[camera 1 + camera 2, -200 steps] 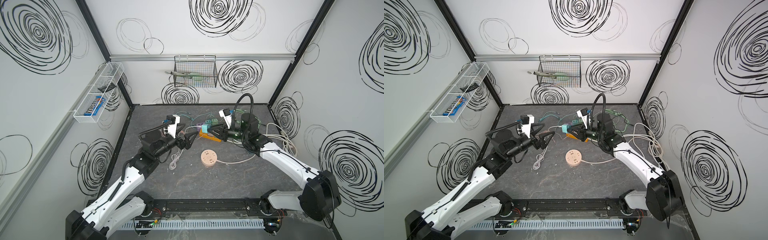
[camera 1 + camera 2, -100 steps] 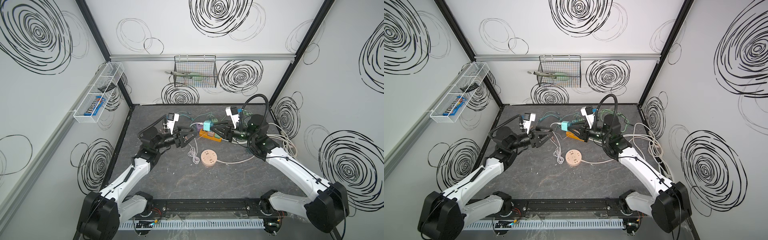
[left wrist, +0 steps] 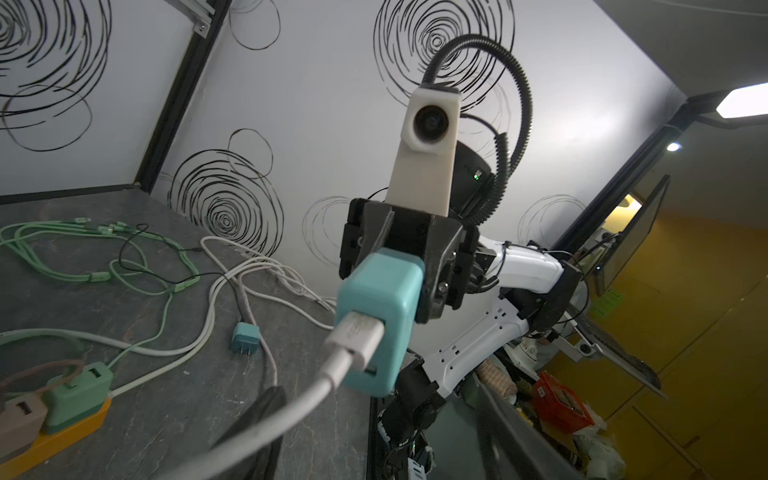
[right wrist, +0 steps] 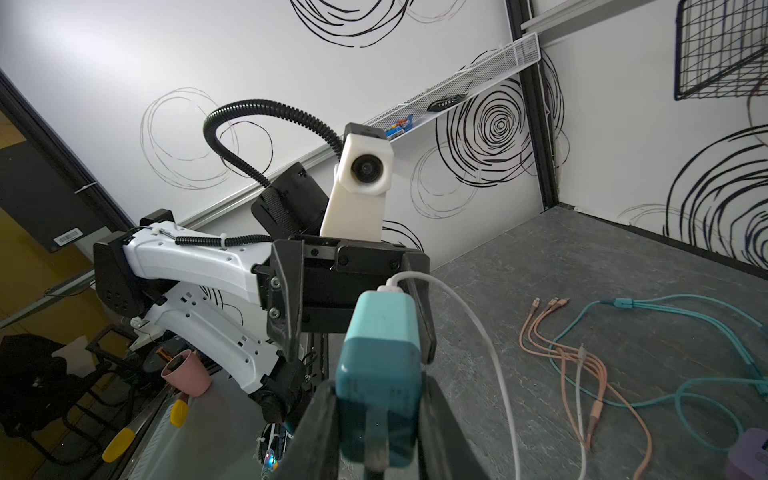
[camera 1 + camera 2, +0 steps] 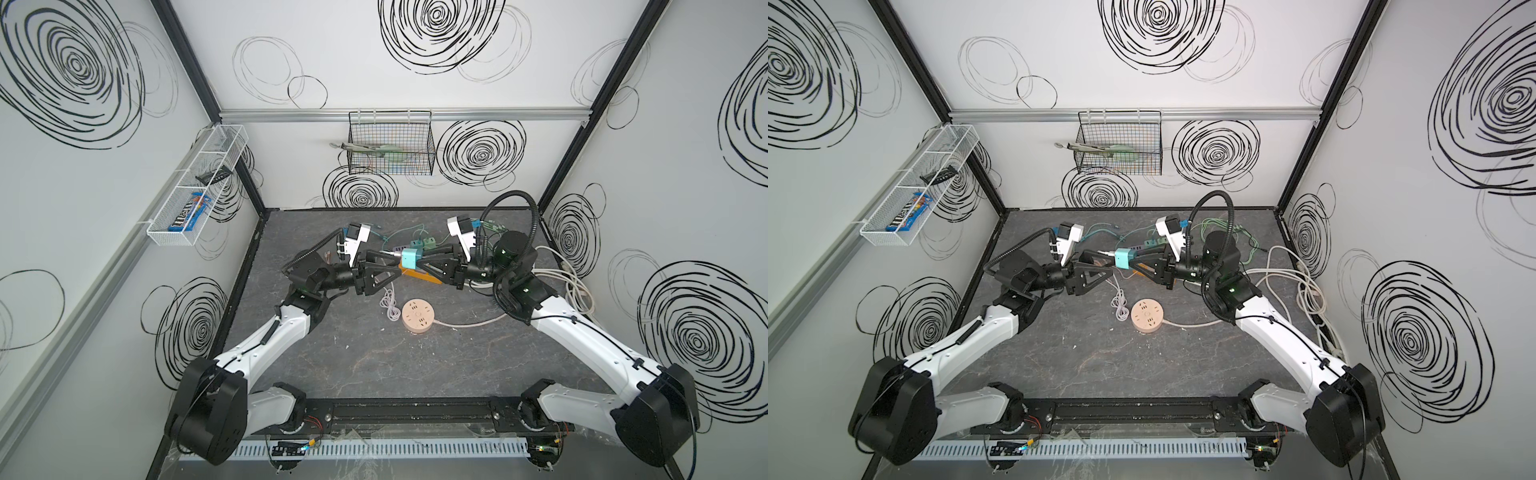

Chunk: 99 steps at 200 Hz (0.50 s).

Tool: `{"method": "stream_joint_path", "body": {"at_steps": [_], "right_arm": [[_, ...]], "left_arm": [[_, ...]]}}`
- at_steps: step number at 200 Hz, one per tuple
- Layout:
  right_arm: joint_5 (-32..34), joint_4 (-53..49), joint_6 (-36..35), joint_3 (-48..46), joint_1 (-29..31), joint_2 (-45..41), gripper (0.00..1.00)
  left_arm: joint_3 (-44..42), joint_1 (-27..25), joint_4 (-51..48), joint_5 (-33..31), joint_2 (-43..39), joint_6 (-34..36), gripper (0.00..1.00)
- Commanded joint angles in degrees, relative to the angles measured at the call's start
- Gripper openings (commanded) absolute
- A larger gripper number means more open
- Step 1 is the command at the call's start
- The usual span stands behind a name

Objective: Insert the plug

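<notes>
My right gripper (image 5: 417, 266) (image 5: 1133, 265) (image 4: 378, 399) is shut on a teal charger block (image 5: 409, 258) (image 5: 1123, 258) (image 3: 378, 316) (image 4: 380, 365), held above the table with its metal prongs pointing back between the fingers. A white USB plug (image 3: 355, 336) (image 4: 392, 286) sits in the charger's port. Its white cable (image 5: 388, 307) (image 5: 1120, 307) hangs down to the table. Facing it, my left gripper (image 5: 397, 262) (image 5: 1106, 262) (image 3: 374, 399) is open, with its fingers (image 4: 286, 291) standing on either side of the plug end of the charger.
An orange power strip (image 5: 419, 275) (image 3: 62, 419) with green and beige adapters lies below the grippers. A round tan socket (image 5: 417, 316) (image 5: 1147, 316) lies nearer the front. A spare teal charger (image 3: 246, 338) and green, white, pink and teal cables cover the back of the table.
My left gripper has swung round to meet the charger, and its jaws have narrowed. The right gripper has risen with the charger, dragging the white cable along.
</notes>
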Motion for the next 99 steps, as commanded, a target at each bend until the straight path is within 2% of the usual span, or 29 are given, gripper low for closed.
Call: {"method": "stream_joint_path", "body": {"at_steps": [1, 18, 50, 82, 99], "right_arm": [[-2.5, 3.3, -0.1, -0.5, 0.5, -0.5, 0.01], [-2.4, 3.7, 0.2, -0.6, 0.5, -0.4, 0.01], [-2.7, 4.3, 0.6, -0.1, 1.1, 0.3, 0.02], [-2.8, 4.5, 0.8, 0.0, 1.4, 1.4, 0.02], [-2.7, 4.6, 1.5, 0.1, 1.6, 2.0, 0.02]], "left_arm": [[1.9, -0.9, 23.6, 3.9, 2.6, -12.4, 0.71], [2.3, -0.9, 30.7, 4.3, 5.2, -18.0, 0.67], [3.6, -1.1, 38.3, 4.2, 8.8, -24.0, 0.57], [4.2, -1.4, 37.9, 3.6, 9.8, -23.3, 0.5], [4.3, -1.9, 36.4, 3.8, 9.8, -22.1, 0.42]]}}
